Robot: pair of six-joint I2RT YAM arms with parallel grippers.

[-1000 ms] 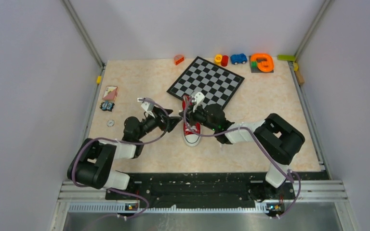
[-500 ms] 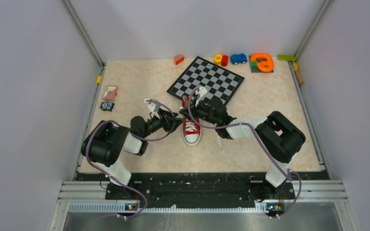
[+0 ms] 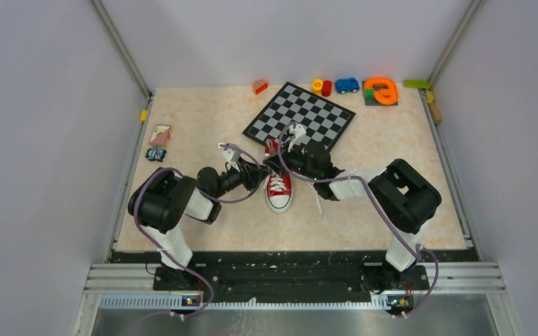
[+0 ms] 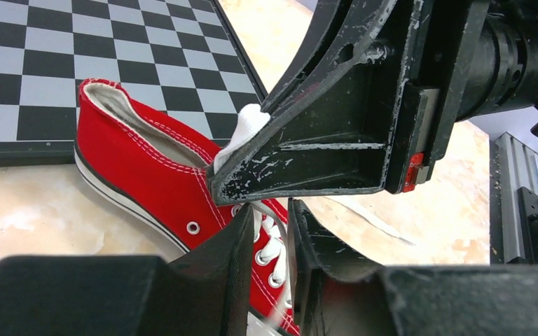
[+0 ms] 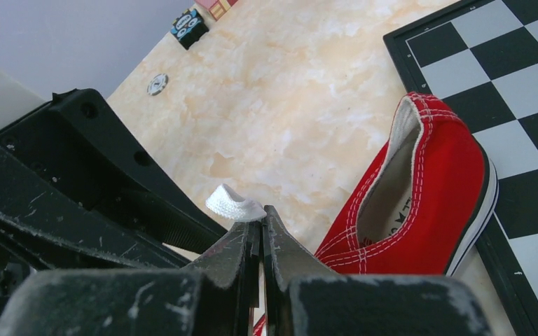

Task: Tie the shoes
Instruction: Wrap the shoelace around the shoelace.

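The red shoe [image 3: 279, 189] lies with its white toe cap toward the arms and its heel on the chessboard [image 3: 300, 119]. My right gripper [image 3: 275, 163] hovers over the shoe's left side. It is shut on a white lace loop [image 5: 235, 203] that sticks out above its tips [image 5: 261, 213]. My left gripper [image 3: 257, 175] reaches in from the left, just under the right one. Its fingers [image 4: 271, 224] stand a narrow gap apart, with a white lace strand [image 4: 278, 241] running between them over the eyelets of the shoe [image 4: 147, 168]. A loose lace end [image 3: 316, 204] trails on the table to the right of the shoe.
Small toys line the back edge: an orange piece [image 3: 380, 91], a blue car [image 3: 347, 85] and a red-and-yellow piece [image 3: 322, 87]. A card [image 3: 160, 134] and a small disc [image 3: 160, 179] lie at the left. The two grippers are nearly touching.
My left arm has swung right to the shoe and its jaws have narrowed around a lace strand. The right gripper has shifted slightly toward the heel, still shut on its loop.
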